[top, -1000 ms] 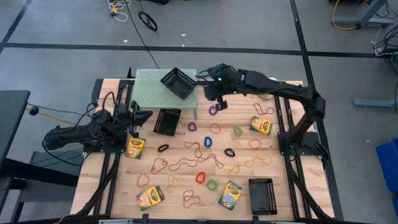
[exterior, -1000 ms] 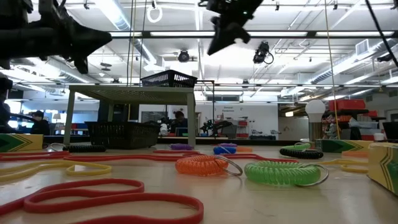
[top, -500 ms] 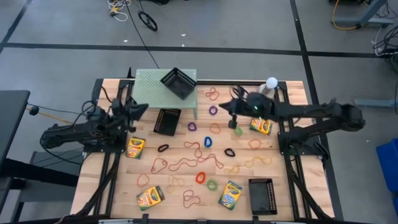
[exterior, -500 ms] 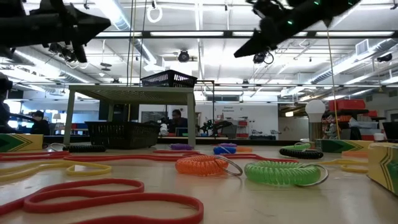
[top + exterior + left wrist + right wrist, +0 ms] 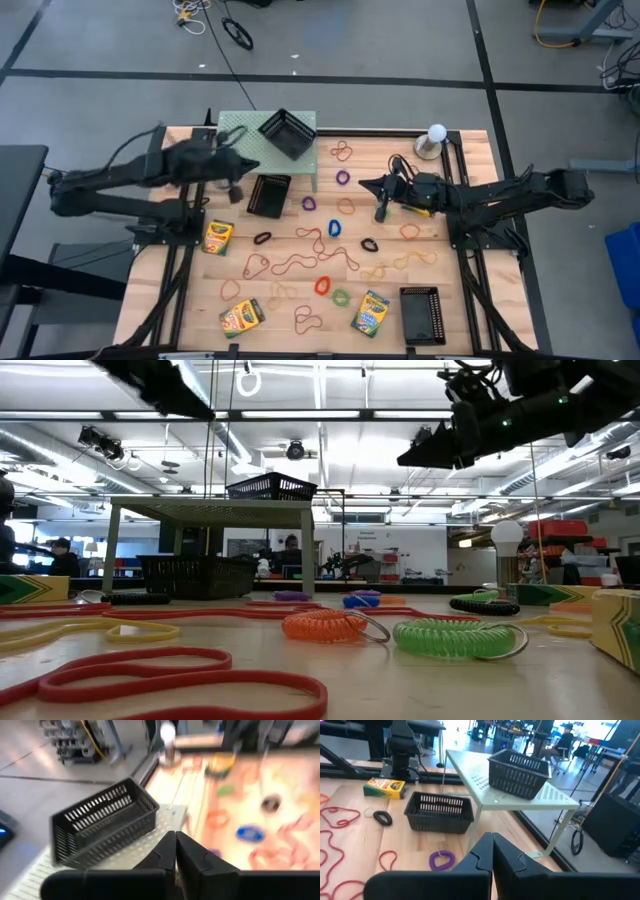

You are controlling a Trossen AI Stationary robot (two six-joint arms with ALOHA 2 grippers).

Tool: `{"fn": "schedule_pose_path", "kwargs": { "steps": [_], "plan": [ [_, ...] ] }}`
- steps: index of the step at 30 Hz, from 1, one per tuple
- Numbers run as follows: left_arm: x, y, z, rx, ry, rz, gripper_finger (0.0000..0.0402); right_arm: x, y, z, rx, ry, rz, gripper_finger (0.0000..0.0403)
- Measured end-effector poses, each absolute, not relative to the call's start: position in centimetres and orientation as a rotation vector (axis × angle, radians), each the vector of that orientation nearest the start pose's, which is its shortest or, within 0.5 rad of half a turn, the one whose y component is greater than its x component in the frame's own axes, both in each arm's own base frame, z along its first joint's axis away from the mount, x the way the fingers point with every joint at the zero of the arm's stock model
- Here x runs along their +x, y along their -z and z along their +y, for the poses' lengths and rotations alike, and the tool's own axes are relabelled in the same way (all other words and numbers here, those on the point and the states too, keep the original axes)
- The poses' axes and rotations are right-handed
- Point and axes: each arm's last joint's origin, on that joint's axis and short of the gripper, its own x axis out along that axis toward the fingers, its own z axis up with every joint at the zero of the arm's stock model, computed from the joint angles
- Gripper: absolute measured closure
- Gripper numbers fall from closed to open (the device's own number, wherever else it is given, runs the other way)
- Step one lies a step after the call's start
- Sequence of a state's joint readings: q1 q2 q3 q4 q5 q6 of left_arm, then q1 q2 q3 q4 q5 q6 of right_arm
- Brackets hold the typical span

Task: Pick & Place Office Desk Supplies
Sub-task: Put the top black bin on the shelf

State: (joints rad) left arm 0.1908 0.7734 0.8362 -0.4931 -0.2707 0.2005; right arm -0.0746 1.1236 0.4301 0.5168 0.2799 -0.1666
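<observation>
Thin rubber-band loops (image 5: 300, 263) in red, orange and yellow and thick coiled wristbands in purple, blue and green lie scattered across the middle of the wooden table (image 5: 470, 300). Four yellow-and-green crayon boxes (image 5: 217, 237) sit among them, toward the table's edges. One black mesh tray (image 5: 288, 133) rests tilted on the pale green perforated shelf (image 5: 240, 135), a second (image 5: 268, 195) stands on the table just beside the shelf's leg, and a third (image 5: 422, 315) lies near the front right corner. The left gripper (image 5: 237, 178) hovers by the shelf with its fingers pressed together, holding nothing. The right gripper (image 5: 381, 199) hangs above the loops at mid-table, its fingers likewise pressed together and empty.
</observation>
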Motion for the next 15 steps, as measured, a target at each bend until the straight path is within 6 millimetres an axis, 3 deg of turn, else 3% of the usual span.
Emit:
{"fn": "schedule_pose_path", "kwargs": {
  "steps": [7, 15],
  "plan": [
    [21.8, -34.4, 7.6, 0.333, -0.320, 0.876, 0.0303, 22.6, -21.5, -2.5, -0.196, 0.334, 0.204, 0.0399],
    [25.9, -34.7, 12.1, 0.447, -0.251, 1.135, 0.0267, 22.6, -21.4, -2.5, -0.214, 0.321, 0.208, 0.0398]
  ]
}}
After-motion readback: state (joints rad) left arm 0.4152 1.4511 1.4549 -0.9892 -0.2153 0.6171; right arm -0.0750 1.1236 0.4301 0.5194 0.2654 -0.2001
